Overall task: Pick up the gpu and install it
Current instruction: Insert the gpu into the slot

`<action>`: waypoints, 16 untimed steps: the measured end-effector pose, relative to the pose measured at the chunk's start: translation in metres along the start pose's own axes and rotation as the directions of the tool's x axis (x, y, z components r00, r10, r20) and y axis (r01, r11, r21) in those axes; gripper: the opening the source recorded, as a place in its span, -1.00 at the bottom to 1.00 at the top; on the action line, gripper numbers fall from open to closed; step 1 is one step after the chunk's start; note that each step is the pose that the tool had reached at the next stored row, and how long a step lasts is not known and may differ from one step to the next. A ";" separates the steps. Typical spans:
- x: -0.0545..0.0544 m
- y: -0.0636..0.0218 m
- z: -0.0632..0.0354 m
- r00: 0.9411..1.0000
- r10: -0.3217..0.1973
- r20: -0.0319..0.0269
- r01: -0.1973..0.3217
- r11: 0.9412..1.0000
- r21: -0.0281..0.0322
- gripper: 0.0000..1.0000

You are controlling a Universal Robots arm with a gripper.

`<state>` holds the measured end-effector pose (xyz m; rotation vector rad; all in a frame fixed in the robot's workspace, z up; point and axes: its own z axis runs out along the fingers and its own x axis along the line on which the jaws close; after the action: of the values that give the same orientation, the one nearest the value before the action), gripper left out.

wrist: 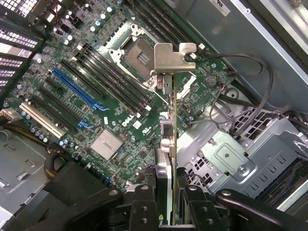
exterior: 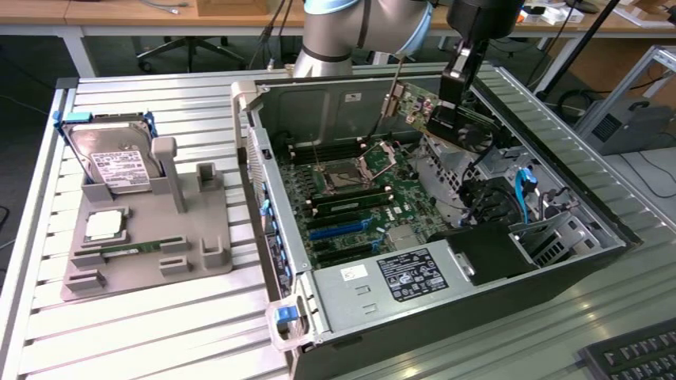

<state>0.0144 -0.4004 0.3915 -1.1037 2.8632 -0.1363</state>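
The gpu [exterior: 468,129] hangs tilted in the air over the open computer case [exterior: 591,237], above the motherboard [exterior: 349,198] near its far end. Its metal bracket [exterior: 393,99] points toward the exterior view's left. My gripper [exterior: 452,99] comes down from above and is shut on the card. In the wrist view the gpu [wrist: 169,134] is seen edge-on between my two black fingers [wrist: 143,204], with its bracket [wrist: 173,57] farthest from me, over the CPU socket [wrist: 139,55]. The blue expansion slots [wrist: 74,89] lie off to one side of the card.
A grey fixture [exterior: 158,237] on the exterior view's left holds a silver hard drive [exterior: 116,162], a CPU [exterior: 106,226] and a RAM stick [exterior: 132,249]. Inside the case are the power supply [exterior: 396,277], a drive cage [wrist: 226,159] and loose cables [wrist: 250,82]. A keyboard [exterior: 634,356] lies at the near right.
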 end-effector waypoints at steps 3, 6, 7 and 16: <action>0.000 0.0000 0.0000 1.000 -0.012 0.001 0.012 1.000 0.000 -0.47; 0.000 0.0000 0.0000 1.000 -0.020 0.002 0.020 1.000 -0.001 -0.47; 0.000 0.0000 0.0000 1.000 -0.023 0.003 0.023 1.000 -0.001 -0.47; 0.000 0.0000 0.0000 0.999 -0.051 0.006 0.051 0.999 -0.002 -0.47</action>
<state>0.0145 -0.4004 0.3915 -1.1756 2.8321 -0.1334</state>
